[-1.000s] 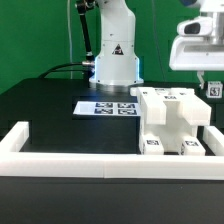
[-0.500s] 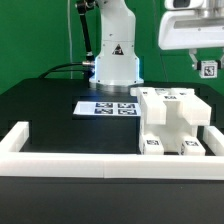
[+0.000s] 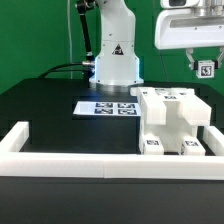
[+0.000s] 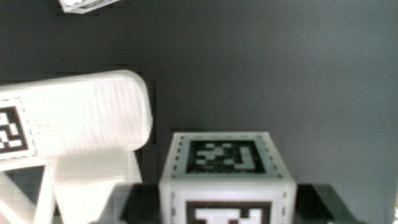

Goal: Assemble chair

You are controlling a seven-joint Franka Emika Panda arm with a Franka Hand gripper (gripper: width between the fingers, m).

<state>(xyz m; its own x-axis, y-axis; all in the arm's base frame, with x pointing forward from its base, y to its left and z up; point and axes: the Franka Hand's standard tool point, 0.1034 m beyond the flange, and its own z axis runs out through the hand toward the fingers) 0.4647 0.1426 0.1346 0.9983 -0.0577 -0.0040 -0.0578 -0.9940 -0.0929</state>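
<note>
The partly built chair (image 3: 172, 121), a chunky white block shape with small tags, stands on the black table at the exterior view's right. My gripper (image 3: 205, 74) hangs high above it and is shut on a small white tagged chair piece (image 3: 208, 67). In the wrist view this piece (image 4: 226, 165) sits between the dark fingers (image 4: 331, 203), with my gripper (image 4: 228, 212) closed on its sides. A rounded white part of the chair (image 4: 75, 118) shows below and beside it.
The long white border rail (image 3: 70, 160) runs along the table's front and up both sides. The marker board (image 3: 107, 107) lies in front of the robot base (image 3: 115, 62); a separate small tagged white piece shows in the wrist view (image 4: 86, 5).
My gripper has risen with the small piece and shifted slightly to the exterior view's left. Since half a second ago it has kept moving. The chair has not moved.
</note>
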